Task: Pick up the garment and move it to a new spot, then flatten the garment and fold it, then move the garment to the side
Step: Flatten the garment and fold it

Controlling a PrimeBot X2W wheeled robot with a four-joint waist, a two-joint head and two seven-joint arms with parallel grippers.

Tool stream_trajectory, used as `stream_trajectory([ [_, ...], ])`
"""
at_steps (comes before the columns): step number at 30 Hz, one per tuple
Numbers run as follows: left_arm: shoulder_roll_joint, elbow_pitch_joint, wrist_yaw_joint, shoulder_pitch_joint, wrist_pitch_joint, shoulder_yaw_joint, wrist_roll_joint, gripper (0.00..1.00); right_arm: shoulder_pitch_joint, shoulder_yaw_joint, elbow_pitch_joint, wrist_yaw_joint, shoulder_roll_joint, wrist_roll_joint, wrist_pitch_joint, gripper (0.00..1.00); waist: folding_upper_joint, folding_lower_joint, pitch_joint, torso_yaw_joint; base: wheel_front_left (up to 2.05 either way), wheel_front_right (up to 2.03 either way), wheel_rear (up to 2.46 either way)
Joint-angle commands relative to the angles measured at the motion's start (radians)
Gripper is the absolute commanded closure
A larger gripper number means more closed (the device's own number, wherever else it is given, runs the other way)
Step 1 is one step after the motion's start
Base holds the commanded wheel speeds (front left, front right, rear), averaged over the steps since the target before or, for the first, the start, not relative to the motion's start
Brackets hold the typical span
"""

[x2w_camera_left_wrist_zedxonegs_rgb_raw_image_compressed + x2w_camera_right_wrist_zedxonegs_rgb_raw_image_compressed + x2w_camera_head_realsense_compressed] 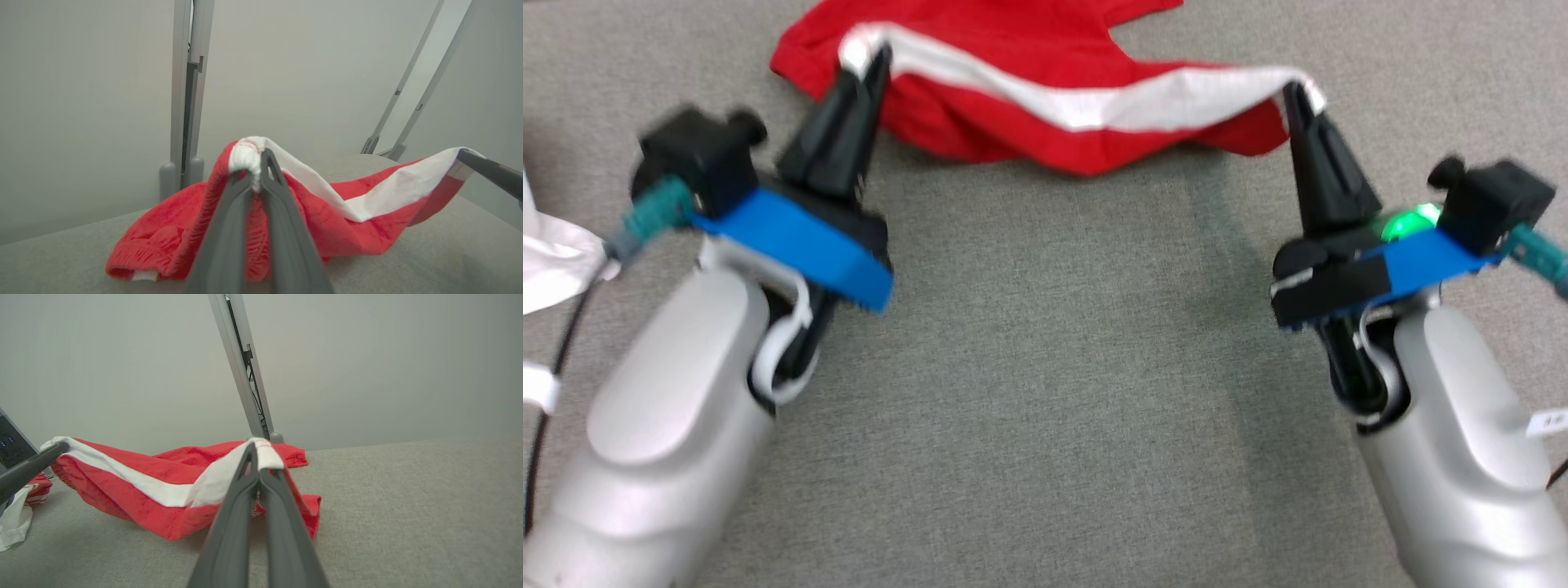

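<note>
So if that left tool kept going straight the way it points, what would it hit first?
The red garment: the left tool is shut on its white band, so the cloth comes first. Beyond that looks like the pale wall, just beside a grey post; how far is unclear.

You're working in what looks like a robotics lab test cell. The table [1045,392] is covered in plain grey woven fabric, and pale, featureless panels [310,61] close it in behind. Grey metal frame posts [186,94] stand at its far edge, with slanted struts [408,81] further along and dark cables [258,404] running down one post. A dark screen [8,445] with small lights sits off to one side, near a heap of other clothes [16,514]. The red garment [1013,49] lies on the fabric.
</note>
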Motion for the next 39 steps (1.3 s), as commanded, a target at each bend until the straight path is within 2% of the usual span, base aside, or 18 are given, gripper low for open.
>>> stream_trajectory([
  [1,0.014,-0.014,-0.008,0.039,-0.017,-0.011,-0.001,1.00,0.041,0.006,-0.011,0.000,-0.006,0.012,-0.013,1.00,0.0000,-0.0001,-0.018,-0.003,0.00,0.00,0.00],
  [4,0.016,-0.058,-0.007,0.147,-0.049,-0.025,-0.010,1.00,0.142,-0.004,-0.036,0.000,-0.008,0.035,-0.029,1.00,0.0000,-0.0001,-0.064,0.002,0.00,0.00,0.00],
  [10,0.011,-0.177,0.039,0.369,-0.073,-0.035,-0.006,1.00,0.371,-0.030,-0.138,0.000,0.011,0.044,-0.019,1.00,0.0000,-0.0001,-0.179,0.000,0.00,0.00,0.00],
  [13,0.013,-0.252,0.070,0.481,-0.076,-0.028,-0.021,1.00,0.483,-0.052,-0.223,0.000,0.020,0.051,0.019,1.00,0.0000,-0.0001,-0.235,-0.008,0.00,0.00,0.00],
  [14,0.016,-0.308,0.097,0.548,-0.078,-0.019,-0.027,1.00,0.554,-0.080,-0.293,0.000,0.025,0.039,0.048,1.00,0.0000,-0.0001,-0.262,-0.008,0.00,0.00,0.00],
  [18,0.017,-0.424,0.146,0.669,-0.079,0.001,-0.050,1.00,0.689,-0.146,-0.456,0.000,0.045,0.034,0.116,1.00,0.0000,-0.0001,-0.297,0.005,0.00,0.00,0.00],
  [23,0.022,-0.487,0.172,0.746,-0.064,-0.006,-0.071,1.00,0.774,-0.213,-0.593,0.000,0.064,0.057,0.210,1.00,0.0000,-0.0001,-0.290,0.047,0.00,0.00,0.00],
  [27,-0.020,-0.456,0.161,0.734,-0.052,-0.005,-0.127,1.00,0.709,-0.246,-0.574,0.000,0.072,0.052,0.266,1.00,0.0000,-0.0001,-0.258,0.084,0.00,0.00,0.00],
  [31,-0.071,-0.382,0.155,0.676,-0.042,0.002,-0.161,1.00,0.580,-0.272,-0.484,0.000,0.073,0.040,0.306,1.00,0.0000,-0.0001,-0.210,0.127,0.00,0.00,0.00],
  [39,-0.195,-0.193,0.137,0.485,-0.046,0.036,-0.206,1.00,0.236,-0.264,-0.230,0.000,-0.039,-0.025,0.389,1.00,0.0000,-0.0001,-0.094,0.222,0.00,0.00,0.00],
])
